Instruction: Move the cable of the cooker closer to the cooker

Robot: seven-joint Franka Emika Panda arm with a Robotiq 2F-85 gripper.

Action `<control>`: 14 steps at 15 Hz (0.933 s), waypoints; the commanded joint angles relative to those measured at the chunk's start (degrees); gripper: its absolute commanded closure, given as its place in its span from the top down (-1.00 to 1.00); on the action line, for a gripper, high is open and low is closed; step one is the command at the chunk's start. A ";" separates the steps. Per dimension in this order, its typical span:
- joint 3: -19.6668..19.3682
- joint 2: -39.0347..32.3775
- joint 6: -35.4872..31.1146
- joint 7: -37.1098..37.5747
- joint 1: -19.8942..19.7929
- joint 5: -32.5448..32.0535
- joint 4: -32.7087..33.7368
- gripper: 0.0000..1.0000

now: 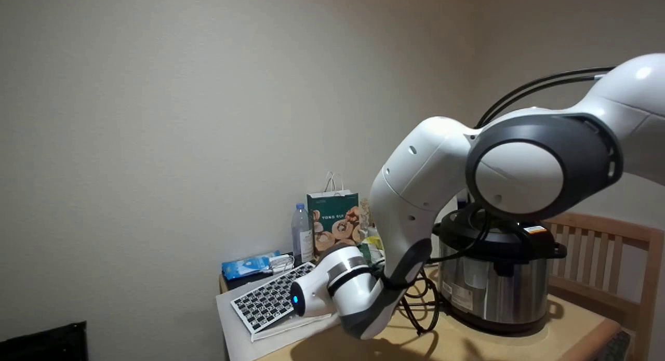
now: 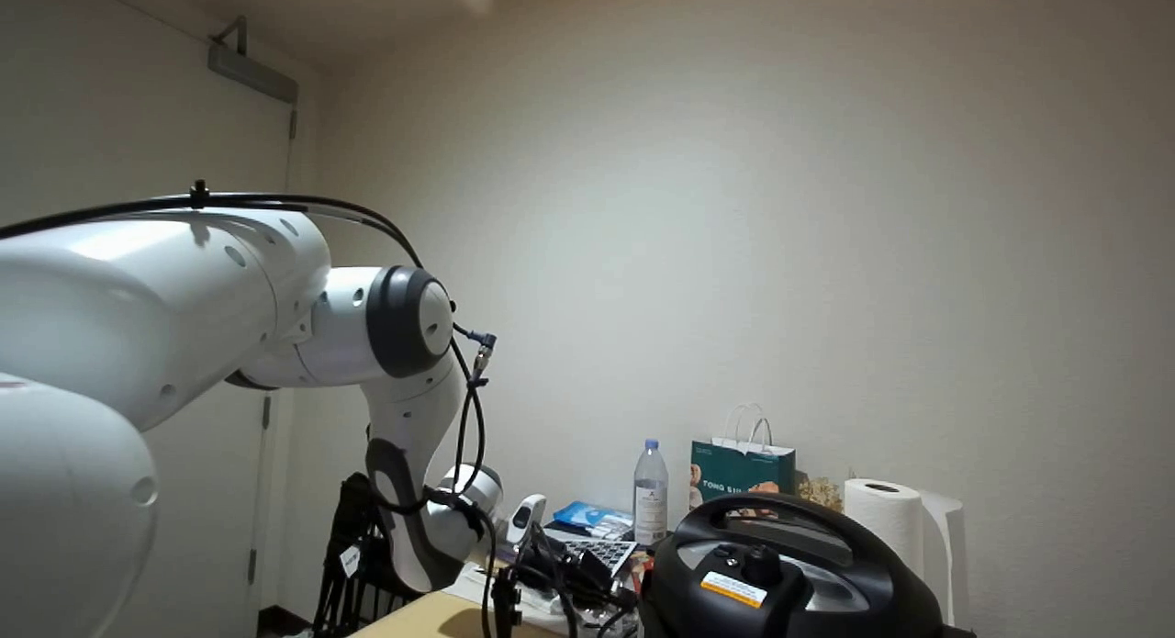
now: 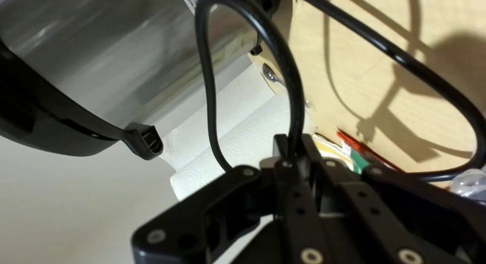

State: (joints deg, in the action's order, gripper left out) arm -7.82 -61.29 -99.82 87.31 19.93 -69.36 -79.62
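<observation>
the jaws are pinching the black cable [image 3: 296, 97], its loop crossing the wrist view in front of the silver cooker [image 3: 106, 59]. in an exterior view, loops of the cable show just beside the cooker, between it and the white arm [image 1: 431, 163]; whether they touch the cooker i cannot tell. the cooker stands on the desk [image 1: 571, 319]. a paper roll [image 2: 881, 532] stands behind it in an exterior view; a keyboard [image 1: 273, 296] lies well apart from it.

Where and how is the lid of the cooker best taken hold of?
Probably by the middle of its handle, from above, jaws straddling it: it arches over the lid with a gap beneath. First free the gripper, which holds the cable.
</observation>
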 commanded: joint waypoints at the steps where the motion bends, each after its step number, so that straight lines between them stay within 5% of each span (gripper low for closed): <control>1: -0.49 -4.71 7.60 6.61 1.04 -4.28 5.07 -0.19; 7: 1.70 -8.72 17.99 7.63 -0.08 -3.29 11.78 0.41; 12: 3.87 -4.47 16.89 7.21 -0.21 -3.52 9.63 0.96; 14: 4.53 -1.03 14.35 5.86 0.23 -5.30 6.08 1.00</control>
State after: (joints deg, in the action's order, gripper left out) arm -5.10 -68.47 -82.61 94.49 20.41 -72.41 -67.38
